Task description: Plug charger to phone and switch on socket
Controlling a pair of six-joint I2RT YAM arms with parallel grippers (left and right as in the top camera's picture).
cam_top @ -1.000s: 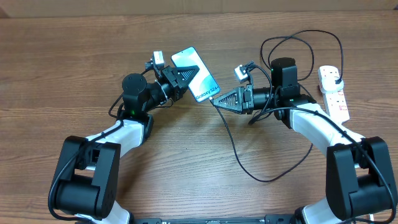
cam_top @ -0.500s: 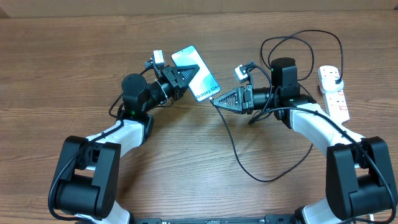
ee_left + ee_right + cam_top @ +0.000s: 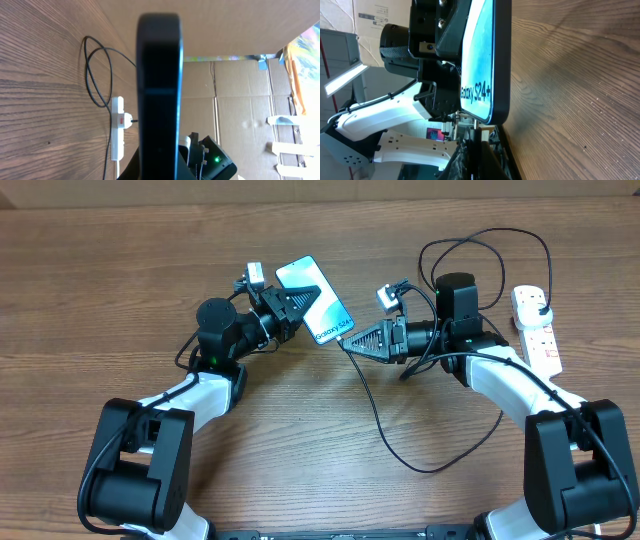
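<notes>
The phone point(image 3: 318, 300) is held flat above the table, its lit screen point(image 3: 479, 55) reading "S24+". My left gripper point(image 3: 300, 303) is shut on its sides; in the left wrist view it shows as a dark edge-on bar point(image 3: 160, 85). My right gripper point(image 3: 348, 343) is shut on the charger's small connector point(image 3: 476, 131), whose metal tip meets the phone's lower edge; how deep it sits is hidden. The black cable point(image 3: 385, 430) loops across the table to a black plug point(image 3: 540, 302) in the socket point(image 3: 540, 335), a white strip at the far right.
Slack cable point(image 3: 480, 245) curls behind the right arm and in front of it. The socket point(image 3: 117, 131) and cable loop point(image 3: 95, 75) also show past the phone. Cardboard boxes point(image 3: 240, 95) stand beyond the table's far edge.
</notes>
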